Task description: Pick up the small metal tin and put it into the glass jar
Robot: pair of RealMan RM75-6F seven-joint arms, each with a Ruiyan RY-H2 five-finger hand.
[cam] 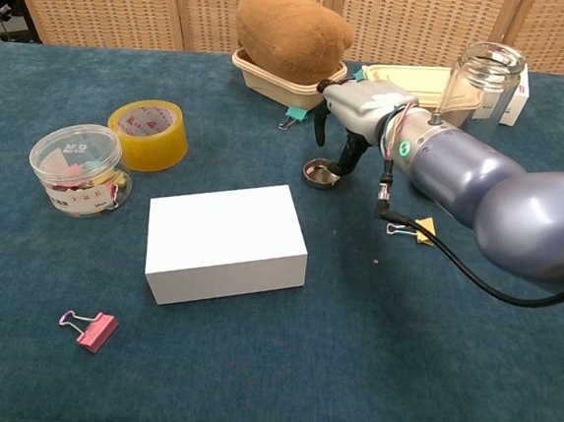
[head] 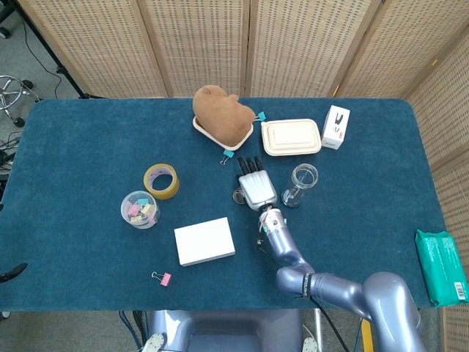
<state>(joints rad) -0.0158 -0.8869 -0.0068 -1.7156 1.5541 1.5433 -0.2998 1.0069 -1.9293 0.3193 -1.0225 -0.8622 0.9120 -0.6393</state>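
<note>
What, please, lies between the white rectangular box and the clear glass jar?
In the chest view, the small metal tin and the right hand above it lie between box and jar.

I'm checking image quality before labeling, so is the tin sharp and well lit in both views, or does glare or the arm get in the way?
Head view: even light, tin tiny, partly under the right hand. Chest view: tin sharp, no glare; the arm looms large.
</note>
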